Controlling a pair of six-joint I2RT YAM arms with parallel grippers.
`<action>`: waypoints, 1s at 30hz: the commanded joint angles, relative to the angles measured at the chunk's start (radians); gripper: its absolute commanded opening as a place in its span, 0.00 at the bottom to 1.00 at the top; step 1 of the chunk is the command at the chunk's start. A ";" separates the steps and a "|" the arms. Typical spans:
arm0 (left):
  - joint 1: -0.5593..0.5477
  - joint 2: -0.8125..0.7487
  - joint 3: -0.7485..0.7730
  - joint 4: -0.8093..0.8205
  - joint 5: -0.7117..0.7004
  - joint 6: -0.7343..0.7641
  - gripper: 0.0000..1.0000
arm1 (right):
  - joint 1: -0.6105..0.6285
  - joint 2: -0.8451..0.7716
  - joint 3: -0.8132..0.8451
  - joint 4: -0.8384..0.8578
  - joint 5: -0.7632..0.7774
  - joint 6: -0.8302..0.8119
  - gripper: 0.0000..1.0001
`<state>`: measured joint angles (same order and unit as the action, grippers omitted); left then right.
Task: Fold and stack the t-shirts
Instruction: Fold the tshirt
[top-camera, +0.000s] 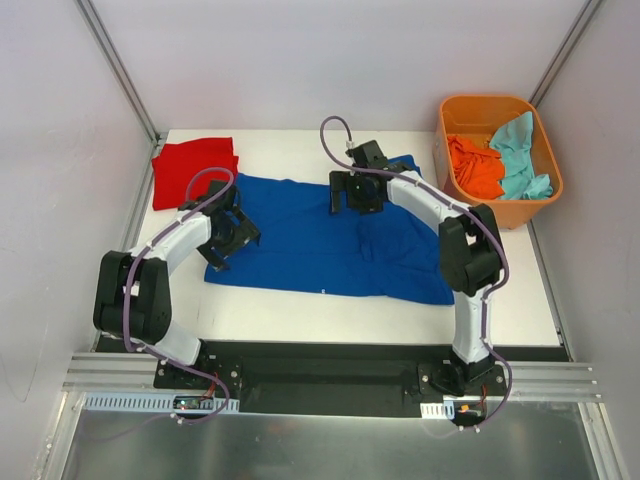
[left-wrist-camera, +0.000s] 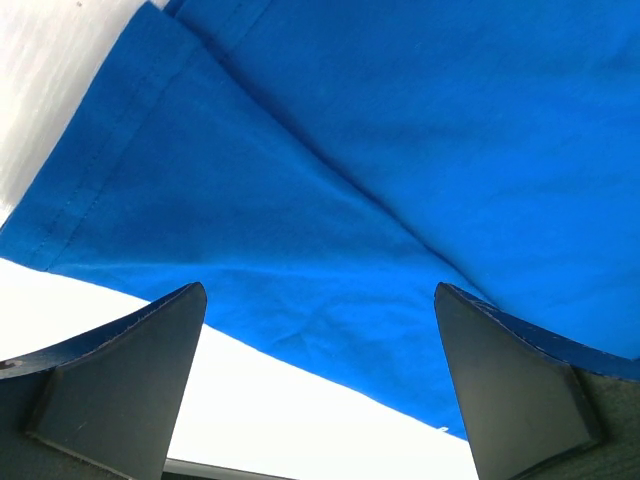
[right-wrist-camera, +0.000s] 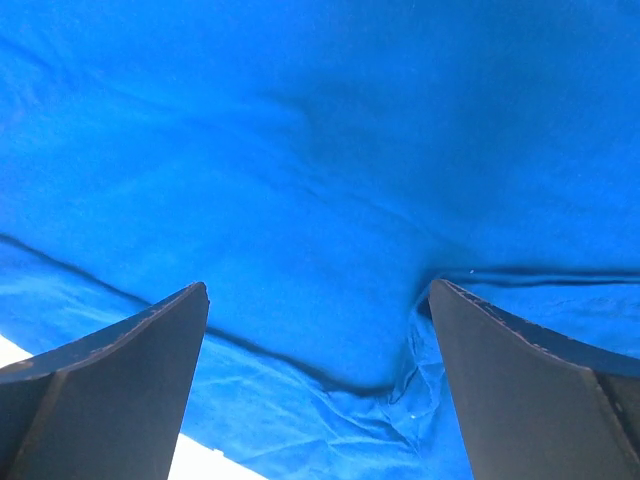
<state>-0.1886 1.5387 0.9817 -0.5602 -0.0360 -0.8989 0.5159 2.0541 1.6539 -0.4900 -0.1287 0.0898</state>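
Item: blue shirt, spread flat on the bench, long axis running left to right. We log the left gripper over its left edge, jaws wide and empty, and the right gripper over its far middle (likewise wide, empty). The left arm is nearer the left end.

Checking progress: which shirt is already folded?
The red shirt, far left. The blue shirt lies spread out; the orange shirt and teal shirt sit crumpled in the tub.
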 joint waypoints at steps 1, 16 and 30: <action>0.002 -0.045 0.017 -0.006 -0.022 0.026 0.99 | 0.003 -0.134 -0.040 -0.015 0.052 -0.027 0.97; -0.003 0.186 0.096 0.025 0.056 0.055 0.99 | 0.010 -0.368 -0.582 -0.039 0.201 -0.007 0.97; -0.003 -0.293 -0.484 0.017 0.074 -0.116 0.99 | 0.162 -0.538 -0.845 -0.064 0.221 0.062 0.97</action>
<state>-0.1890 1.3605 0.6785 -0.3950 0.0288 -0.9306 0.6273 1.5768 0.8806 -0.4877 0.1104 0.0898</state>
